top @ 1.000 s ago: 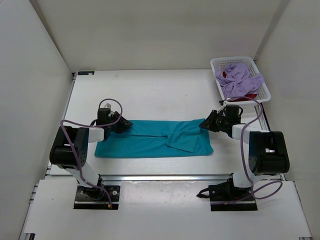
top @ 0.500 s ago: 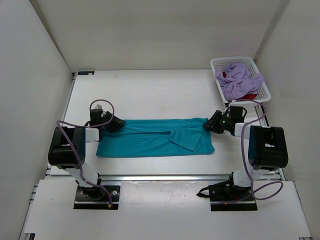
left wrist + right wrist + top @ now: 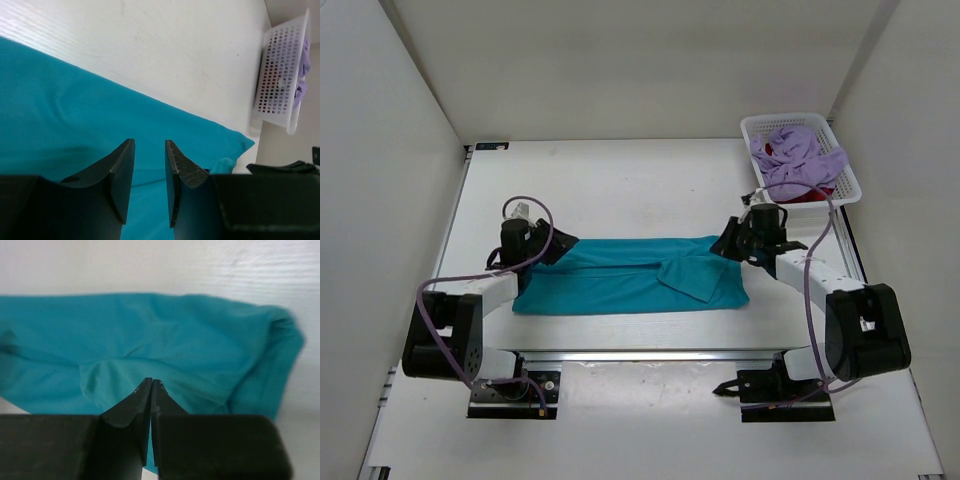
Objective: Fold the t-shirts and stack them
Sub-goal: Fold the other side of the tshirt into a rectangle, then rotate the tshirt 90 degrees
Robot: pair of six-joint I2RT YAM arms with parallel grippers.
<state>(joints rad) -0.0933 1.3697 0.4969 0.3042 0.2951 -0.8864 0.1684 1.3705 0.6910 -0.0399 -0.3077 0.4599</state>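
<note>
Pale, faintly grained surface [image 3: 620, 190] boxed in by matte white walls [image 3: 620, 60]. Toward 6 o'clock, teal t-shirt [image 3: 610, 285] spread as a long soft band, one flap folded over. At its 9 o'clock end, left tool [image 3: 563, 247] narrowly parted above the cloth; at 3 o'clock, right tool [image 3: 722, 245] shut and empty above the cloth. At 2 o'clock, perforated plastic basket [image 3: 788, 118] heaped with crumpled lavender t-shirt [image 3: 800, 160] over red t-shirt [image 3: 812, 196].

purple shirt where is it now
The purple shirt lies in the white basket at the table's far right corner in the top view, over the red shirt.
</note>
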